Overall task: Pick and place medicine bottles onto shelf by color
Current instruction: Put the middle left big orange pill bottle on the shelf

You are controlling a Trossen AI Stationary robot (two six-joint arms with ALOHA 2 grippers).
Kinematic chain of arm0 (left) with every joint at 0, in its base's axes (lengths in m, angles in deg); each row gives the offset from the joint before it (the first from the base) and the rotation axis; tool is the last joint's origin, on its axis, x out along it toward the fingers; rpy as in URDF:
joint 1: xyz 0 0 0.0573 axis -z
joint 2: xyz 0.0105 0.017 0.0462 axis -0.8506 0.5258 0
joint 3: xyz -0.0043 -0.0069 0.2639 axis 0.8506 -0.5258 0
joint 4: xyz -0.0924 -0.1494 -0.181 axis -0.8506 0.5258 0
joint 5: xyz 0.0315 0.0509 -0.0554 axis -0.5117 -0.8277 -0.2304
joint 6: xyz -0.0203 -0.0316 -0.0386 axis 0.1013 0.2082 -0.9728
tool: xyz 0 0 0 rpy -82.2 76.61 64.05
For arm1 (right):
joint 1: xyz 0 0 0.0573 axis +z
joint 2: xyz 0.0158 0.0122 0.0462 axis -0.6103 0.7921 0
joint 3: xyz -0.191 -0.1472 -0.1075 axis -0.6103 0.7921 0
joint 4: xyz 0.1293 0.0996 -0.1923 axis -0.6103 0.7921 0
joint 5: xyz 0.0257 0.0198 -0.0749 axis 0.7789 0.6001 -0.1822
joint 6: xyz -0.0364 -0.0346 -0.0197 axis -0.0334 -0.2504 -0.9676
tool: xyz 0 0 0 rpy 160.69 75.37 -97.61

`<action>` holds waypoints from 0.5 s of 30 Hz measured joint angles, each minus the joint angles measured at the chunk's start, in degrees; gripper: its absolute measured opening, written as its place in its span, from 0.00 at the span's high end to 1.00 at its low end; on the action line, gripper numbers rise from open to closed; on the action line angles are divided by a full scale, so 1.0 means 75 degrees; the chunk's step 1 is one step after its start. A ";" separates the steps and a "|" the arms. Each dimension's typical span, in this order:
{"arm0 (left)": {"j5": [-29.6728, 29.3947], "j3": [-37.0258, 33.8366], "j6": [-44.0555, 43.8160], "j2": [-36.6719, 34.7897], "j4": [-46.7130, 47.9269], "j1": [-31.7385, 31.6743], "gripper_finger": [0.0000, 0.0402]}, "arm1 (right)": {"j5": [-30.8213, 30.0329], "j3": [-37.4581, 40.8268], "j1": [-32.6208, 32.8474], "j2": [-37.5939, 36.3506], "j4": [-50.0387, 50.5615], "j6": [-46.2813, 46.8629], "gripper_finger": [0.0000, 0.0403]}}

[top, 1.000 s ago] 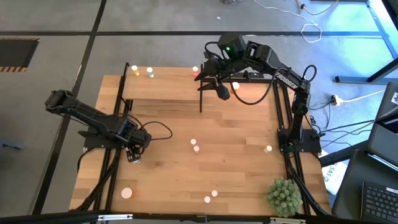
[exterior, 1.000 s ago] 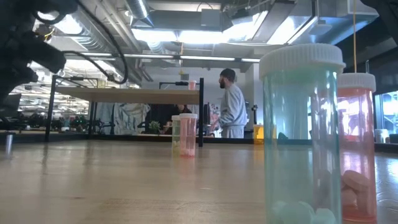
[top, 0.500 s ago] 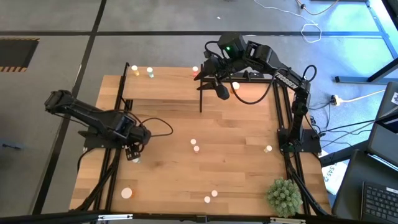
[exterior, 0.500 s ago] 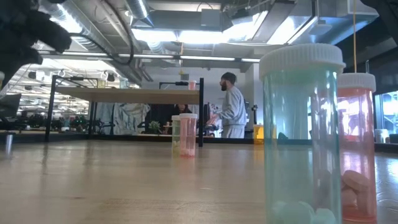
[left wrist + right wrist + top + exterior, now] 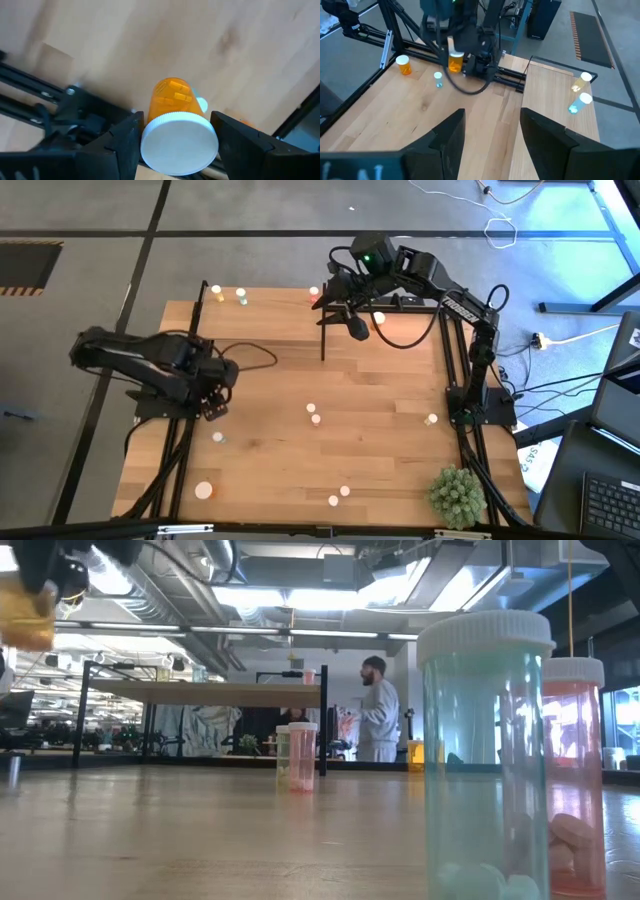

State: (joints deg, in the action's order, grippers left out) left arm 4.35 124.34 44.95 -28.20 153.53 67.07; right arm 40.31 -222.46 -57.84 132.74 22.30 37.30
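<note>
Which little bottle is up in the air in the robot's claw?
The orange bottle with the white cap, gripped in the left claw and lifted off the table. The other bottles all stand on the table or on the shelf.

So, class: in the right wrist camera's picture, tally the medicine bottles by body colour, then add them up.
Orange bottles: 2, one of them held in the left hand
Pale yellow bottles: 1
Pale green bottles: 2
Total: 5

Translucent orange plastic bottle [image 5: 172, 102] with smooth matt white cap [image 5: 180, 143]; matt black fingers [image 5: 125, 145]; smooth planked wood tabletop [image 5: 370, 430].
</note>
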 joint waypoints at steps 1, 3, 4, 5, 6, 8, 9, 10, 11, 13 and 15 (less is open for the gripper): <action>-0.0112 0.0168 0.0003 0.0000 0.0090 -0.0064 0.46 | 0.0000 0.0000 0.0000 0.0000 0.0000 -0.0001 0.52; -0.0335 0.0530 0.0150 0.0000 0.0274 -0.0188 0.46 | 0.0000 0.0000 0.0000 0.0000 0.0010 -0.0002 0.52; -0.0453 0.0714 0.0301 0.0000 0.0390 -0.0260 0.46 | -0.0003 0.0000 0.0000 0.0000 0.0014 -0.0004 0.52; -0.0584 0.0901 0.0427 0.0002 0.0487 -0.0335 0.46 | -0.0002 0.0000 0.0000 0.0000 0.0015 -0.0004 0.52; -0.0717 0.1099 0.0560 0.0043 0.0563 -0.0418 0.46 | -0.0001 0.0000 0.0002 0.0000 0.0016 -0.0004 0.52; -0.0941 0.1497 0.0854 0.0203 0.0669 -0.0611 0.46 | -0.0002 0.0000 0.0003 0.0000 0.0036 0.0000 0.52; -0.1045 0.1681 0.1017 0.0282 0.0727 -0.0725 0.46 | -0.0002 0.0000 0.0003 0.0000 0.0069 0.0002 0.52; -0.1163 0.1915 0.1212 0.0362 0.0869 -0.0852 0.46 | -0.0003 0.0000 0.0003 0.0000 0.0106 0.0002 0.52; -0.1270 0.2130 0.1417 0.0452 0.0995 -0.0978 0.46 | -0.0003 0.0000 0.0003 0.0000 0.0155 0.0002 0.52; -0.1349 0.2565 0.1868 0.0665 0.1058 -0.1259 0.46 | -0.0011 0.0000 0.0000 -0.0006 0.0263 0.0002 0.52; -0.1343 0.2949 0.2401 0.0932 0.1004 -0.1572 0.46 | -0.0200 0.0000 0.0003 -0.0037 0.0282 0.0012 0.52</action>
State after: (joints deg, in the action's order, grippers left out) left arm -5.72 146.46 62.96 -21.21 161.05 55.28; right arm 38.81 -222.46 -57.82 132.46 24.41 37.39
